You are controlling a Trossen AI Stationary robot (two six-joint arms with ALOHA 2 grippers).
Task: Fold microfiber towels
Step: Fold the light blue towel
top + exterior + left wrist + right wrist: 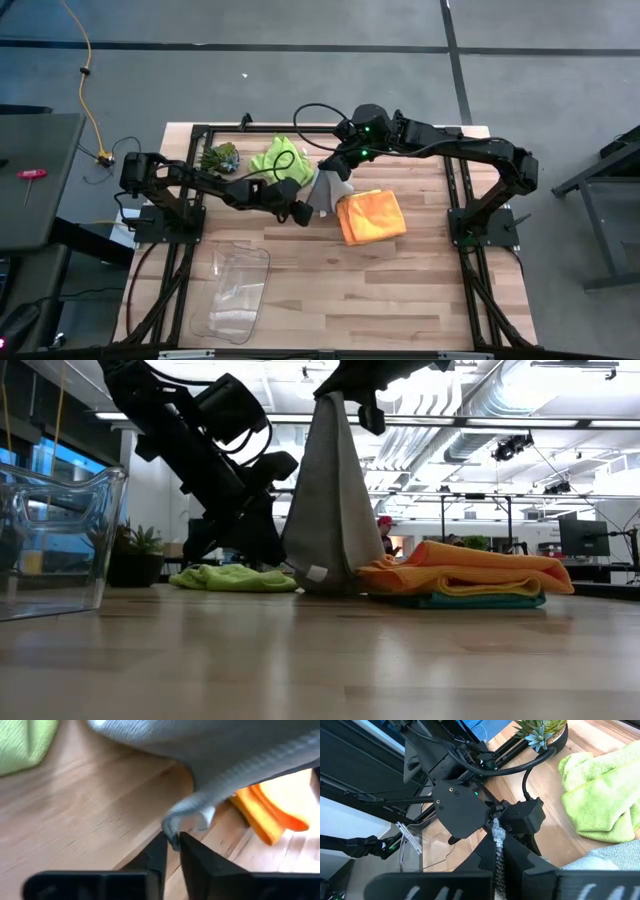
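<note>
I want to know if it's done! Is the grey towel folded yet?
No. The grey towel hangs like a tent from the right gripper, bottom edge on the table, while the left gripper pinches its corner.

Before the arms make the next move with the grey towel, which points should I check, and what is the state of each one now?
1. Right gripper holds the grey towel by its top: ok, fingers shut on the cloth, towel hanging.
2. Left gripper has the towel's low corner: ok, the fingers are pinching the corner by its white tag.
3. Towel's lower edge off the table: not ok, in the low view it rests on the wood.
4. Orange towel clear of the grey one: not ok, they touch in the low view.
5. Green towel out of the way: ok, it lies apart, behind the left arm.
</note>
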